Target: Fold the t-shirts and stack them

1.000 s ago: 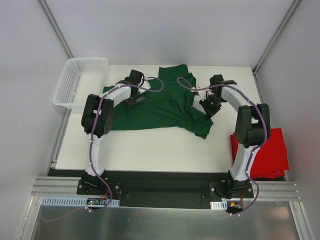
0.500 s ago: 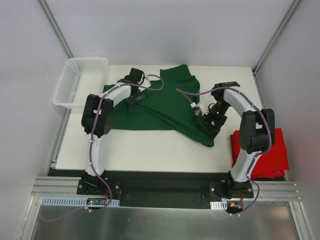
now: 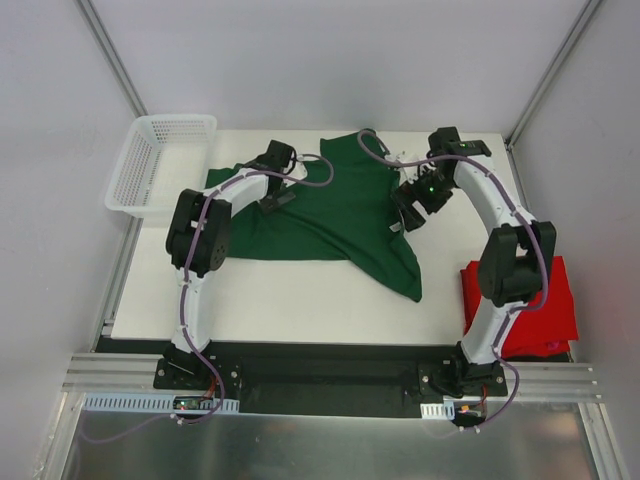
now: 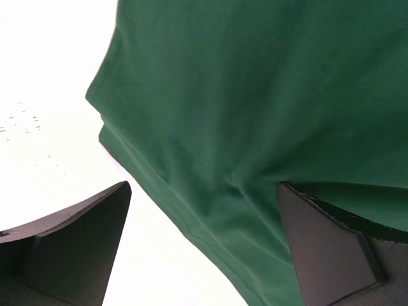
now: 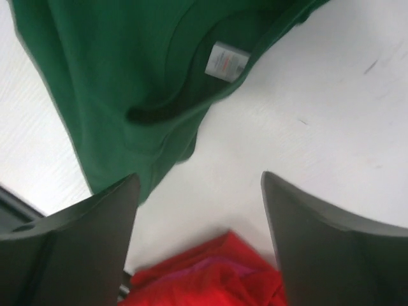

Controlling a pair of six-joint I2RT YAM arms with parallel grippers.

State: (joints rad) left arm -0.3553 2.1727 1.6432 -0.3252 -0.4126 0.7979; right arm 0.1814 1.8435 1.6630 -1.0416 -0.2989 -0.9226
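Hovering over the green t-shirt (image 3: 330, 215), left gripper (image 4: 204, 188) and right gripper (image 5: 199, 177) gape empty, white basket (image 3: 175, 118) nearby.

The green t-shirt (image 3: 330, 210), mid-frame, is a plain dark forest green with no print. Its neck label (image 5: 226, 62) is white with perhaps reddish lettering, too blurred to read. The red t-shirt (image 3: 545, 305), lower right, is plain bright red. The surface (image 3: 300, 290) is white, as is the mesh basket (image 3: 150, 170) at upper left. The left hand (image 4: 203, 191) and right hand (image 5: 199, 178) are black.
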